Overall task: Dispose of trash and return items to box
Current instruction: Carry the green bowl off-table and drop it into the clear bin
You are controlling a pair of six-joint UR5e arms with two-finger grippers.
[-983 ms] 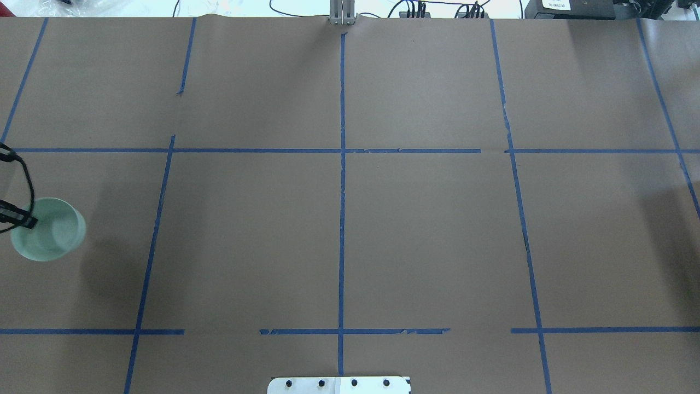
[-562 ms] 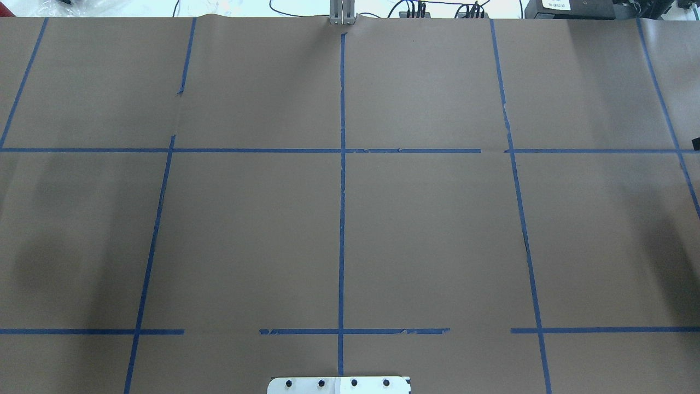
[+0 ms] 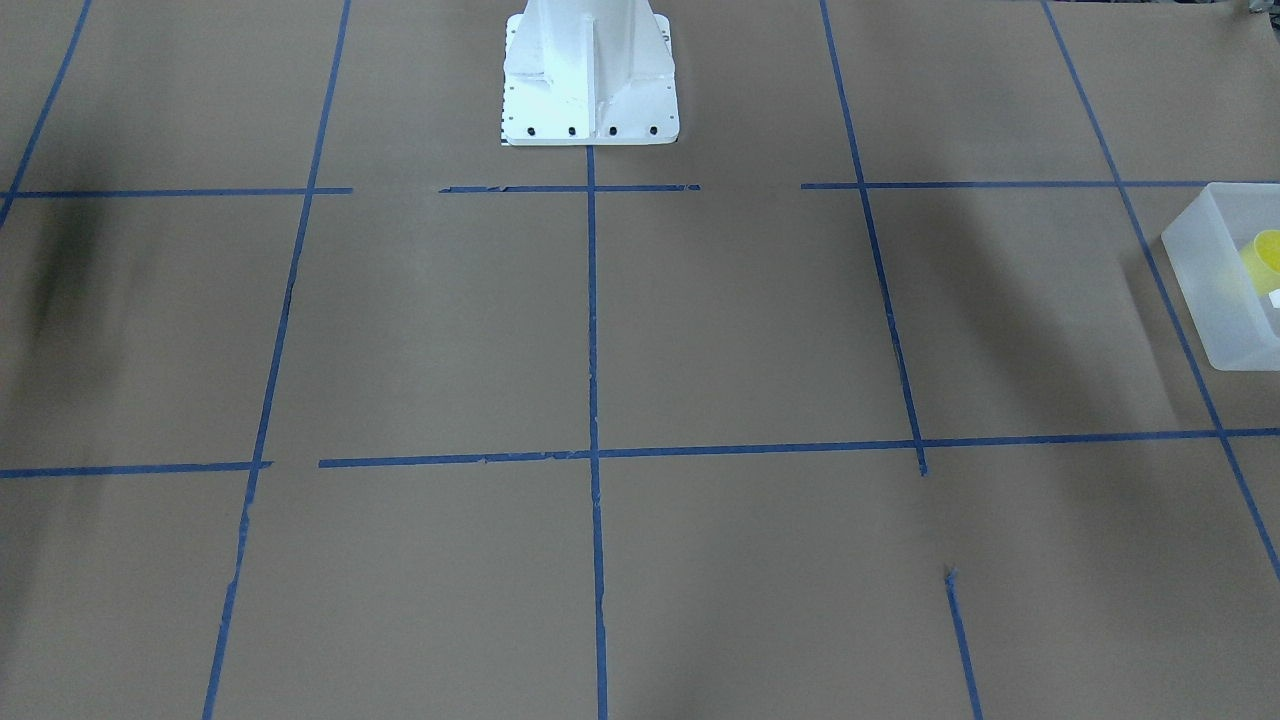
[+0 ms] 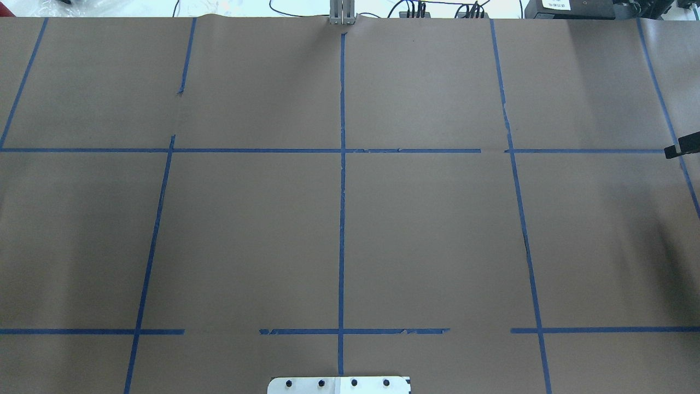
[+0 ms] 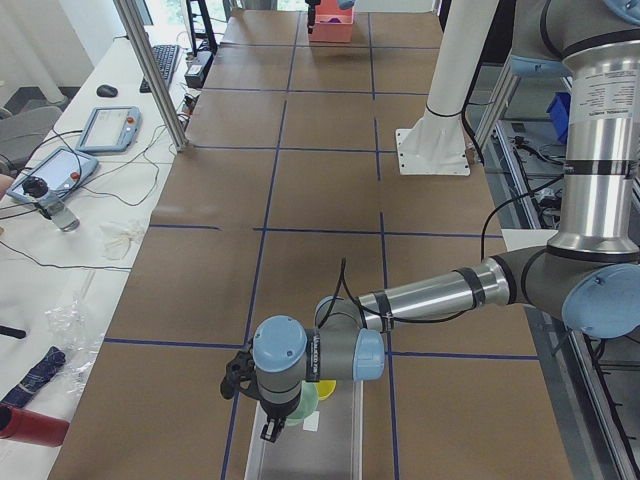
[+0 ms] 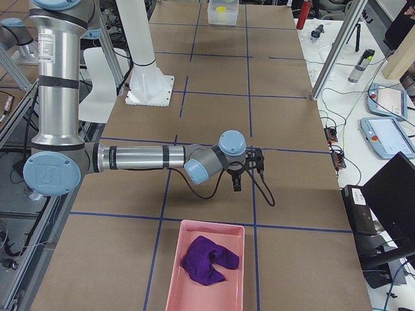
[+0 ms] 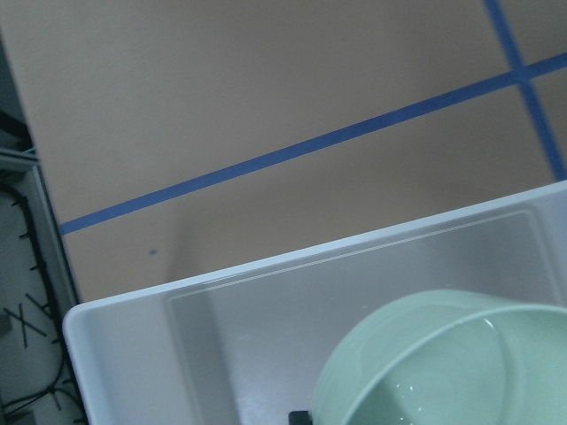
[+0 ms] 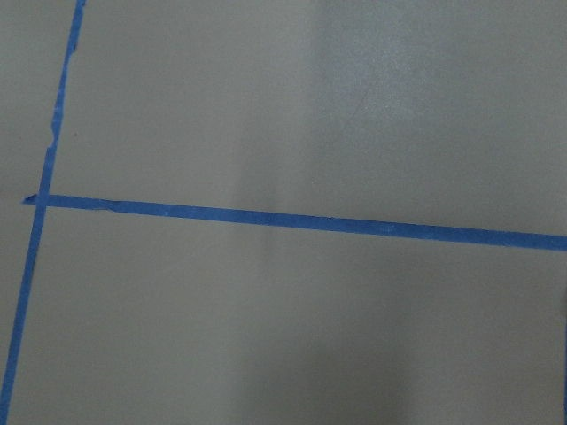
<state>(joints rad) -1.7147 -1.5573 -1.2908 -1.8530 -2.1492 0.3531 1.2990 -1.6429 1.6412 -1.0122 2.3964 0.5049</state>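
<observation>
The translucent white box [image 5: 300, 450] stands at the table's left end; it also shows in the front-facing view [image 3: 1215, 290] and the left wrist view [image 7: 177, 328]. The yellow cup [image 3: 1262, 258] stands inside it. My left gripper [image 5: 272, 425] hangs over the box, shut on the rim of the mint-green bowl [image 7: 425, 363], which hangs above the box's floor. My right gripper [image 6: 248, 173] hovers over bare table near the right end, its jaws apart and empty. Only one of its fingertips [image 4: 681, 149] shows in the overhead view.
A pink tray [image 6: 175, 278] holding a purple cloth [image 6: 209, 259] lies at the table's right end, just beyond my right gripper. The white robot base [image 3: 588, 70] stands at the table's middle edge. Blue tape lines cross the brown tabletop.
My left gripper has carried the green bowl out past the overhead view's left edge. A fingertip of my right gripper has come into that view at its right edge.
</observation>
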